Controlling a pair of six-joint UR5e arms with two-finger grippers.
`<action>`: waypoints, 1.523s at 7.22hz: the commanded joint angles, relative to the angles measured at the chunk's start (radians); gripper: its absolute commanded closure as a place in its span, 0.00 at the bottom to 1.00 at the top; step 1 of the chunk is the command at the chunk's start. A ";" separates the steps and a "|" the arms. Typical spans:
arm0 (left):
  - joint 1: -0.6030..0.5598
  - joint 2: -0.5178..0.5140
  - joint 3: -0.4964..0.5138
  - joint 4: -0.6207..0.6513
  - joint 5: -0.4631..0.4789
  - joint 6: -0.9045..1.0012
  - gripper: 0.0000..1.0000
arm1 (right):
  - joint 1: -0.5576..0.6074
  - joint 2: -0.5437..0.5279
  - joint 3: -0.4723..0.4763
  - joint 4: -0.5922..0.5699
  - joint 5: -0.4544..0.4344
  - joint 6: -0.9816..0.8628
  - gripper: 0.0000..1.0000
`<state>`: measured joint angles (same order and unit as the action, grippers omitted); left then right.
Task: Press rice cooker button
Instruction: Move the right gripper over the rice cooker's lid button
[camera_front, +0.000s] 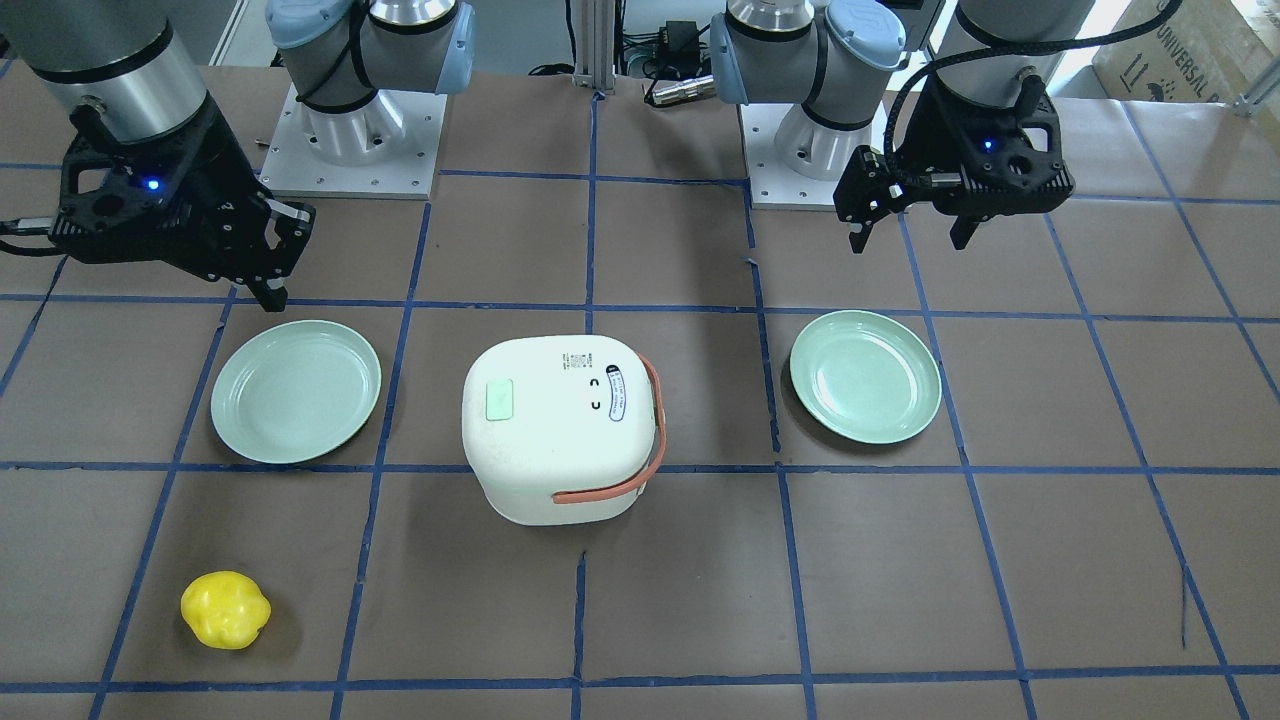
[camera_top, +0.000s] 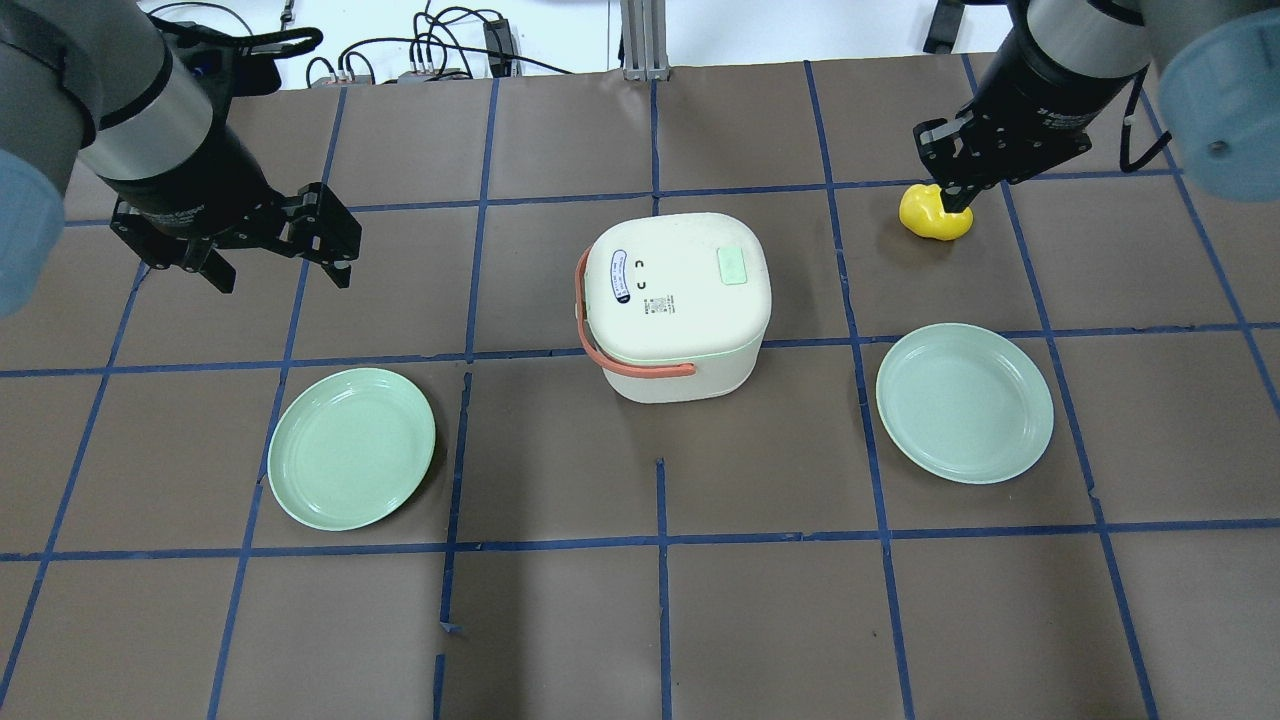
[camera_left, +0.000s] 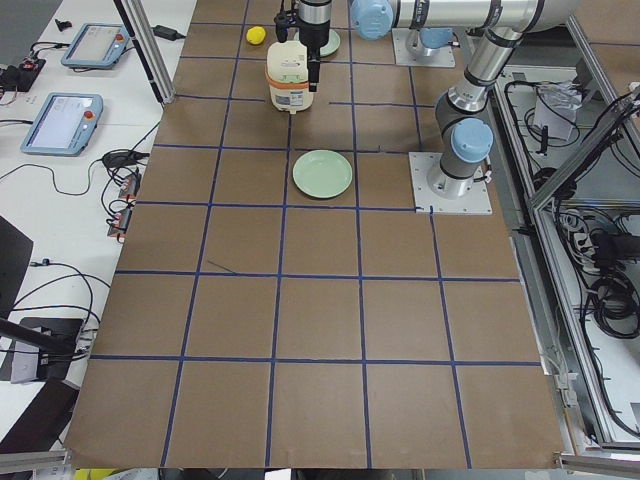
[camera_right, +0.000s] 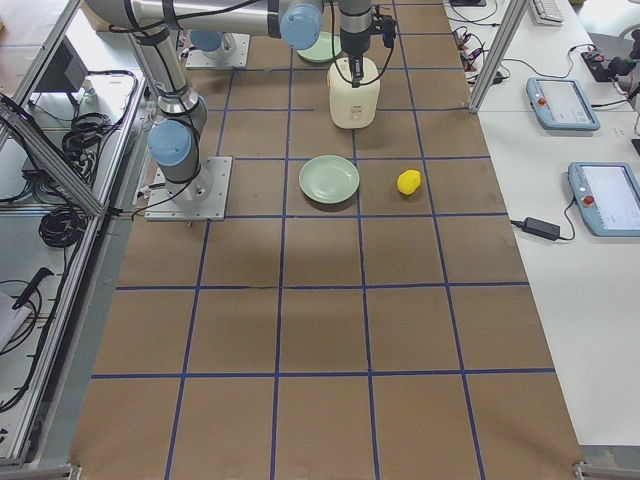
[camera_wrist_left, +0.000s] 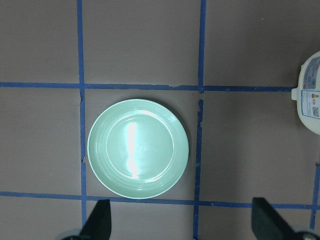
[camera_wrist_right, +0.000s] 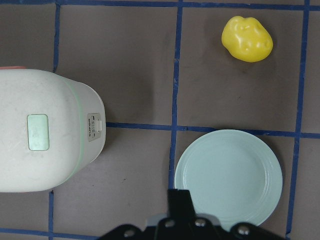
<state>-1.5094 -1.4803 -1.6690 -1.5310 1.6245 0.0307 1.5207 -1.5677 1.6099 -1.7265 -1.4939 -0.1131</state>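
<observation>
Nothing has been pressed yet, and this reads as the stage before the approach, with both arms high and clear of the cooker (camera_top: 675, 310). The cooker stands lid shut about mid-desk, halfway between the robot's edge and the operators' edge and level with the gap between the two bases. The left gripper (camera_top: 278, 272) hangs toward the desk's left side, pointing straight down. Its fingertips (camera_wrist_left: 100, 220) are spread wide with nothing between them, and the left plate (camera_wrist_left: 138, 148) lies below them. The right gripper (camera_wrist_right: 179, 196) also points down, over the right side of the desk. Its wrist view shows a single dark tip with no gap, so its fingers look pressed together and empty. The right plate (camera_wrist_right: 228, 176) lies just ahead of that tip, and a yellow lump (camera_wrist_right: 247, 39) sits further out toward the operators' edge. The lid carries a pale green square (camera_wrist_right: 38, 132), and a small grey printed tab (camera_wrist_right: 94, 127) sits on the rim facing the desk's right side. I cannot tell for certain which of the two is the button. The right arm seems the better placed, since its closed fingers make one blunt tip. The next move would call for carrying that tip across above the button. It would then come down squarely, because a sideways push might shift the light cooker.
</observation>
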 joint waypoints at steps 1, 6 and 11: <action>0.000 0.000 0.000 -0.001 0.000 0.000 0.00 | 0.115 0.026 -0.007 -0.074 -0.009 0.094 0.97; 0.000 0.000 0.000 -0.001 0.000 0.000 0.00 | 0.233 0.152 -0.001 -0.195 -0.023 0.171 0.95; 0.000 0.000 0.000 0.000 0.000 0.000 0.00 | 0.276 0.205 0.010 -0.241 -0.063 0.177 0.95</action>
<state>-1.5095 -1.4803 -1.6690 -1.5309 1.6245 0.0307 1.7922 -1.3776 1.6185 -1.9485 -1.5554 0.0601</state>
